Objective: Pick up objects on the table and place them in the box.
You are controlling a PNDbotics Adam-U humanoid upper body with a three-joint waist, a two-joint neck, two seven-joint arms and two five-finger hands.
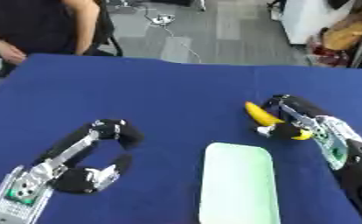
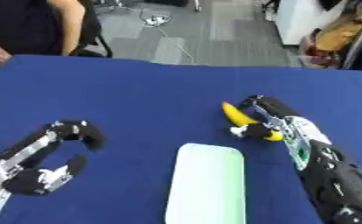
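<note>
Where the left eye view shows the left hand (image 1: 77, 168) whole, with its silver wrist at the lower corner, the right eye view cuts that wrist off, yet shows more of the right forearm. Nearest lies one pale green box (image 1: 238, 183), flat on the blue table (image 1: 161, 96). The left hand hovers beside it, fingers curled, holding nothing. Farther off, the right hand (image 2: 269, 120) curls round the single yellow banana (image 2: 238, 115) on the cloth, right of the box's far end.
</note>
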